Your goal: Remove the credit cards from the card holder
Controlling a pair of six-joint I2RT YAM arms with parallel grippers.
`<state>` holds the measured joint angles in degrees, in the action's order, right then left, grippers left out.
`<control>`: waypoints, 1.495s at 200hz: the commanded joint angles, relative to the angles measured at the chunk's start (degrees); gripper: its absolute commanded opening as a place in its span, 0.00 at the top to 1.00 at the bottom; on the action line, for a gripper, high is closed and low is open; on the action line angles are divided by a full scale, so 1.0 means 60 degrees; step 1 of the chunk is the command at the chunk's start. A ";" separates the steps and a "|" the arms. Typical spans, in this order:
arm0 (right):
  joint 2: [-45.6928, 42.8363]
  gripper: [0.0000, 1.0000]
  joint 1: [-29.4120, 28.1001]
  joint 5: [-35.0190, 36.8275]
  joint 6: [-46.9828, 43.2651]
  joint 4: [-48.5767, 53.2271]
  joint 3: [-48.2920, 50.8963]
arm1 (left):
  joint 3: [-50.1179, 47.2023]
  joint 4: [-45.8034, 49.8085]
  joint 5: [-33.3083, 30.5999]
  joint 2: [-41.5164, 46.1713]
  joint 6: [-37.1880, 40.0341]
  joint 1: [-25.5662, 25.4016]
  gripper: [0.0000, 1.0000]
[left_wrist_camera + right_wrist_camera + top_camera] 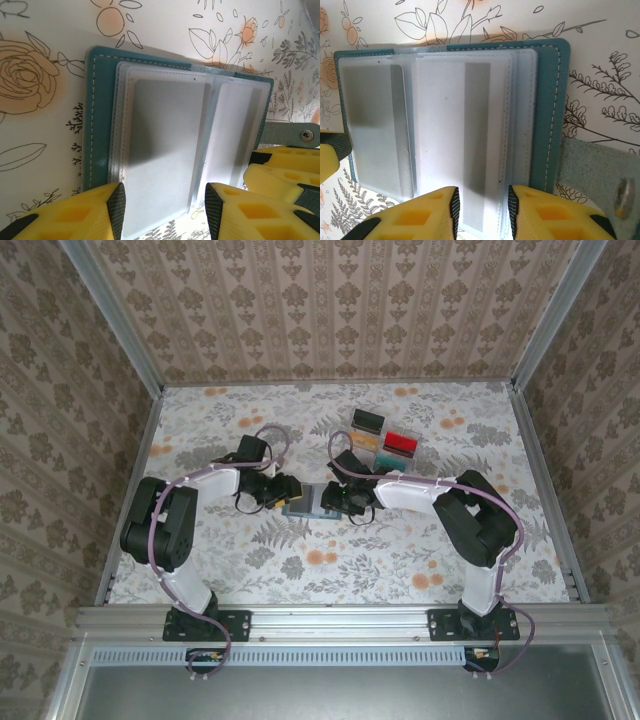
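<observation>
The teal card holder (308,502) lies open mid-frame on the surface (300,565), grey card (165,145) inside. The left gripper (165,200) and right gripper (484,202), half spread, straddle its sleeves (440,125); whether they pinch I cannot tell.

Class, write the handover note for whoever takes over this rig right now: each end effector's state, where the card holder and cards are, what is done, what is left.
Left end effector: jaws apart over the edge of the clear sleeves, no grip visible.
Right end effector: jaws apart but narrower, over the sleeves from the opposite side, no grip visible.
Card holder: lying open on the table, between the two arms.
Cards: a pale grey card sits in its sleeve.
Done: holder opened.
Left: pull the cards out of the sleeves.
</observation>
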<state>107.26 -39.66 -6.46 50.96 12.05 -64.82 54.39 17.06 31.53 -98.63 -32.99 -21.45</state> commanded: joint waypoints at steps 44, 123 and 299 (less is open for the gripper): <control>-0.0185 0.65 0.0049 0.0094 -0.0035 0.0060 -0.0009 | -0.0147 -0.0031 0.0015 -0.0144 0.0006 -0.0042 0.52; -0.0413 0.71 0.0055 0.0298 -0.0014 -0.0146 0.0212 | -0.0191 -0.0042 -0.0011 -0.0115 0.0019 -0.0013 0.52; -0.0607 0.75 0.0048 -0.1281 0.0012 -0.2050 0.0541 | -0.0272 -0.0045 0.0039 -0.0070 0.0046 0.0002 0.52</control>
<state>105.14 -39.53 -11.05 51.00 2.68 -62.24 53.60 16.64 31.55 -98.63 -32.97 -21.41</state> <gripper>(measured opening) 0.250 0.484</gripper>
